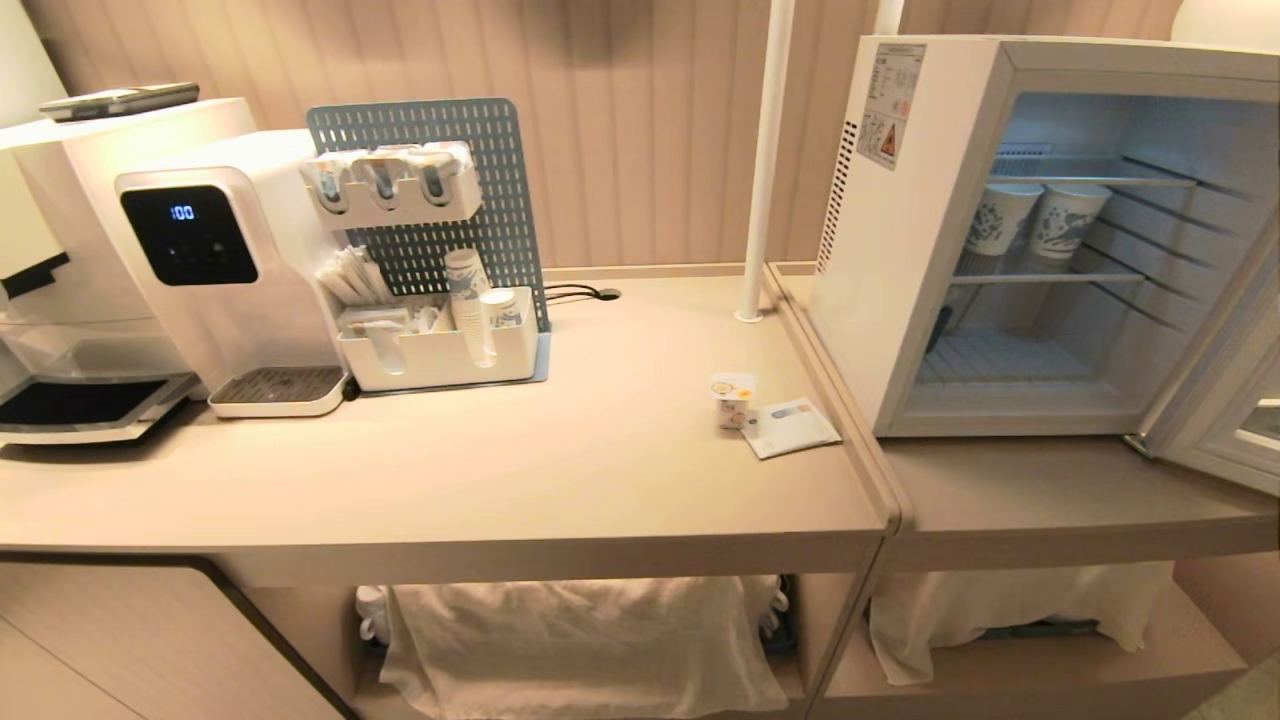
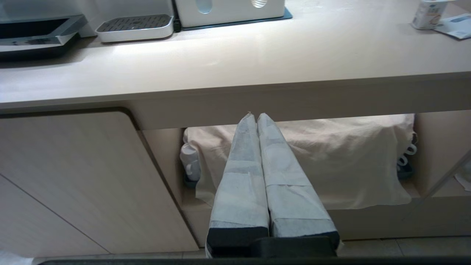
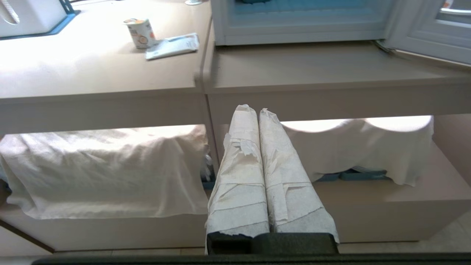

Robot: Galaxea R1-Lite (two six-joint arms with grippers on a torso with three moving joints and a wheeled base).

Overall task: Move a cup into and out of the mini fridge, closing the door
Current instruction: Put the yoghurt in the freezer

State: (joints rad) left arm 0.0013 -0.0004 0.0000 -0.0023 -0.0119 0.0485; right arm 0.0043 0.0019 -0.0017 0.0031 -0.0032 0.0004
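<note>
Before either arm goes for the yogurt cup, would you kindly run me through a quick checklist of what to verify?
1. Cup upright on the counter, foil lid on: ok.
2. Cup free to grasp: a flat packet lies right beside it; whether they touch: cannot tell.
3. Door swung open: ok.
4. Room in the mini fridge: bottom shelf bare, two paper cups on the middle shelf: ok.
5. Left tool shut, empty, above counter level: not ok for grasping yet.
6. Right tool shut, empty, above counter level: not ok yet.
</note>
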